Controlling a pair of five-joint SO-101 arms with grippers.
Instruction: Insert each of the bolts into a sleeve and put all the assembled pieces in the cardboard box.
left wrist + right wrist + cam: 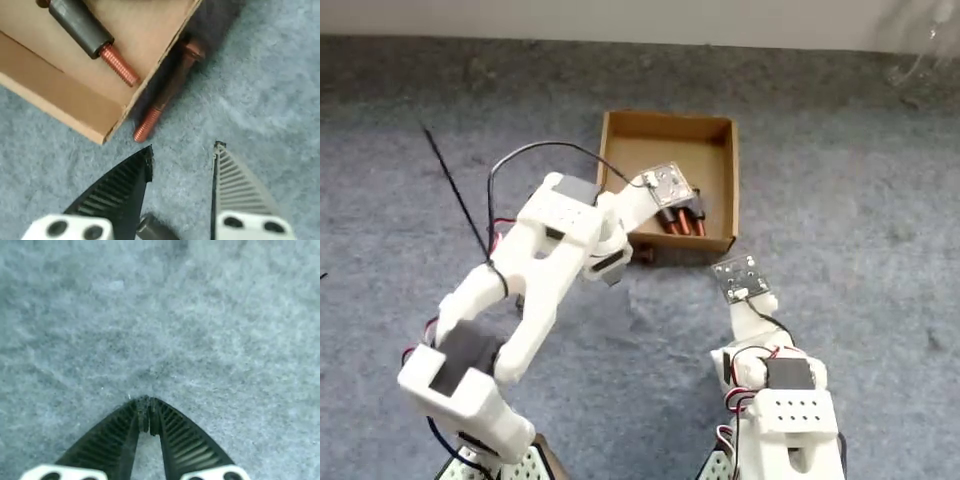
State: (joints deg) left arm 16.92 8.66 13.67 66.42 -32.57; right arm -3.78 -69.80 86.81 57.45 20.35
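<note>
Our left pincer [183, 148] stands apart; just ahead, the bolt [167, 87] lies on the surface [270, 90] outside the cardboard box [60, 100], threaded end toward us, long axis pointing away. Our right pincer [144, 407], pressed together, sits farther.

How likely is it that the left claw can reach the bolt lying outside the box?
Probably yes: the open left claw hangs near the bolt, though the box wall beside it may crowd the grip.
</note>
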